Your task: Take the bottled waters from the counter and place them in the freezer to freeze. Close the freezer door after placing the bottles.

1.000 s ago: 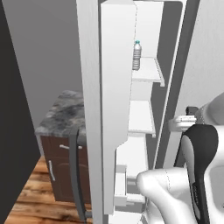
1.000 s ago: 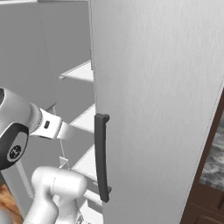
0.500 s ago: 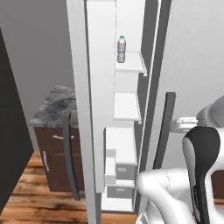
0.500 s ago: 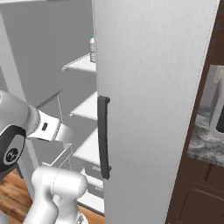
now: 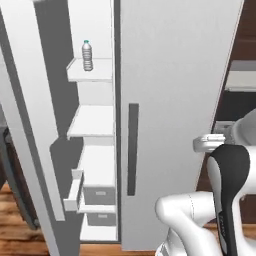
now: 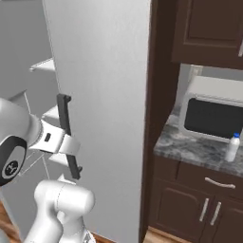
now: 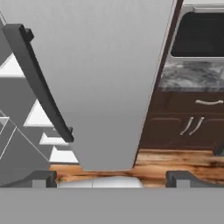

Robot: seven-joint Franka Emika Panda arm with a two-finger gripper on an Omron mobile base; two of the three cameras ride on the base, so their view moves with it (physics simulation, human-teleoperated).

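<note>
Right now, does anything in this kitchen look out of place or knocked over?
Nothing is spilled or damaged. One bottle stands upright on a freezer shelf; the other bottle still waits upright on the counter beside the microwave.

Microwave (image 6: 216,114), dark cupboards (image 6: 209,31), plain silver door (image 5: 175,100), seemingly wooden floor (image 7: 175,164)

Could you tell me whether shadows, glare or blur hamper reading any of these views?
Left base view: flat lighting, grey shadow beside the freezer shelves, bottle sharp. Right base view: no glare on the microwave; counter bottle slightly soft. Hand view: even, no glare on the silver door.
</note>
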